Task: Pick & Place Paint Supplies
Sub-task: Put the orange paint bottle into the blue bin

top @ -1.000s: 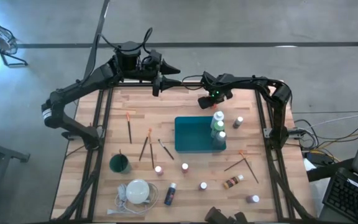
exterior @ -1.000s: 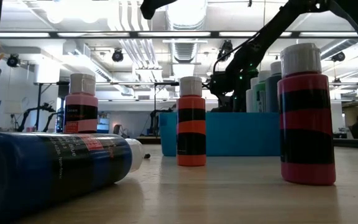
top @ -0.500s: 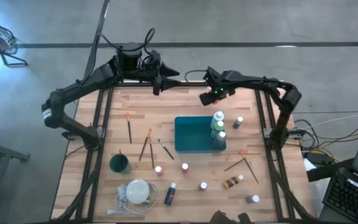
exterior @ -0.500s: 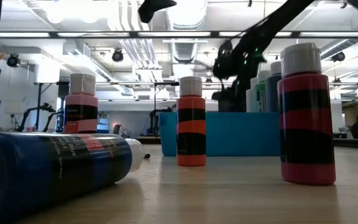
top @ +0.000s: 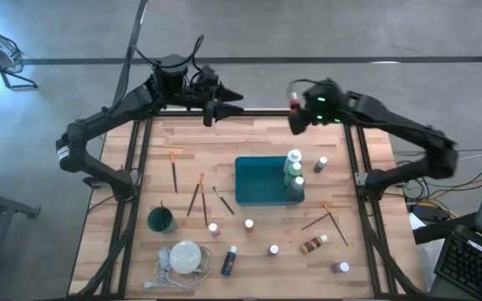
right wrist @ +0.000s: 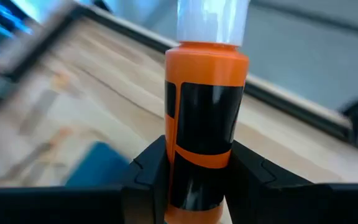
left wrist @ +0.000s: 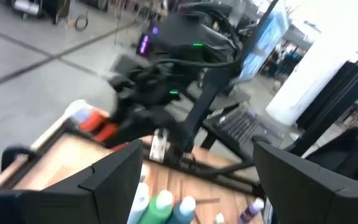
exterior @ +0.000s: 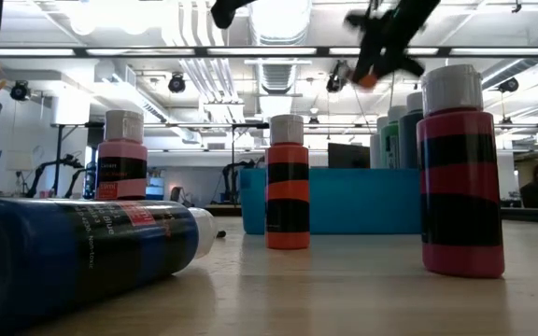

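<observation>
Gripping an orange bottle (right wrist: 206, 118), right pincer (top: 298, 107) hangs beyond the teal tray (top: 258, 180); left pincer (top: 228, 104) apart. Risk: slippage, toppling bottles.

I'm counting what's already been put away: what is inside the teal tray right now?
The teal tray holds upright white-capped bottles crowded at its right end, one of them green. Its other half shows bare floor. Their exact number is unclear, since they overlap from above and the tray wall hides their lower halves.

Right end effector (right wrist: 194, 180) clamped, left (left wrist: 194, 180) agape.

Teal tray (top: 258, 180), green cup (top: 161, 221), white corded disc (top: 186, 256) on wooden table (top: 249, 142).
</observation>
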Robot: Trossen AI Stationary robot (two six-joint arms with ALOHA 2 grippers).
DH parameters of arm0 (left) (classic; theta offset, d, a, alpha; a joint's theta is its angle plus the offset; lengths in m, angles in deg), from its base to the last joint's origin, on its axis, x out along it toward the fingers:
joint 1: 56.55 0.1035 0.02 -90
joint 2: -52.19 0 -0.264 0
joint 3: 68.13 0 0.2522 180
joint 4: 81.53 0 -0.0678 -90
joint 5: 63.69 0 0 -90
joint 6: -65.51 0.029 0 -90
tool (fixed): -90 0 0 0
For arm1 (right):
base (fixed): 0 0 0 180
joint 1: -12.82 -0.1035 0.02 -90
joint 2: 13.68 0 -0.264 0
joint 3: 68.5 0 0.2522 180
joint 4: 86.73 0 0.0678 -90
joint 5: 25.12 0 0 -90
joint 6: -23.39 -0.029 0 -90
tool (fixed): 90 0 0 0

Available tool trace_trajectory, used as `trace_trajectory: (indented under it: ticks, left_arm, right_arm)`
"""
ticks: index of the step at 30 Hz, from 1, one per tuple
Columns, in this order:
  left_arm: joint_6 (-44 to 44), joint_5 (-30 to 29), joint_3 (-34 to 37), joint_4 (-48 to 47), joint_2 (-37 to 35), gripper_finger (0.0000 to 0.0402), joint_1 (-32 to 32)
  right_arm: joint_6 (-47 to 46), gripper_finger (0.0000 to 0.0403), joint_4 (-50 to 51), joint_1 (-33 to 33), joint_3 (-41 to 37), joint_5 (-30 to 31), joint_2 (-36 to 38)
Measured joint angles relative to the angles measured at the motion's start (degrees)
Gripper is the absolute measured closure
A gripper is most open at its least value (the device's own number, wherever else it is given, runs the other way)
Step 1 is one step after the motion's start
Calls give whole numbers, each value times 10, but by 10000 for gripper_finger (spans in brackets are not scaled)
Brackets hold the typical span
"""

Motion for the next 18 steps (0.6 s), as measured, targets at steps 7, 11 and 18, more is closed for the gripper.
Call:
trace_trajectory:
  ticks: [7,11,18]
  left_arm:
    - [-50,19,0,138,15,92,-13]
    - [-66,30,0,204,34,92,-36]
    - [-84,32,0,269,54,92,-52]
  right_arm:
    - [4,296,-93,-117,1,35,125]
    - [30,296,-166,-196,1,70,153]
    - [62,298,-201,-294,1,147,151]
